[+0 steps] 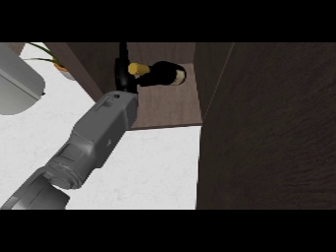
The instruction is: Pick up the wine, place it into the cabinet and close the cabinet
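Observation:
The wine bottle [164, 73] is dark with a yellow cap. It shows inside the open cabinet [167, 106], above the brown shelf board, lying sideways with its cap end toward my left hand [124, 75]. That black hand is at the end of the grey forearm, which rises from the lower left, and it is right against the bottle's neck. Whether it still holds the bottle is hidden. The cabinet's dark wooden door [280, 128] stands open and fills the right side of the view. My right hand does not show.
A pale grey rounded object [7, 81] sits at the upper left. A green plant [50, 59] shows behind it. The white counter [156, 167] lies below the cabinet. A dark cabinet side wall [83, 64] runs left of my hand.

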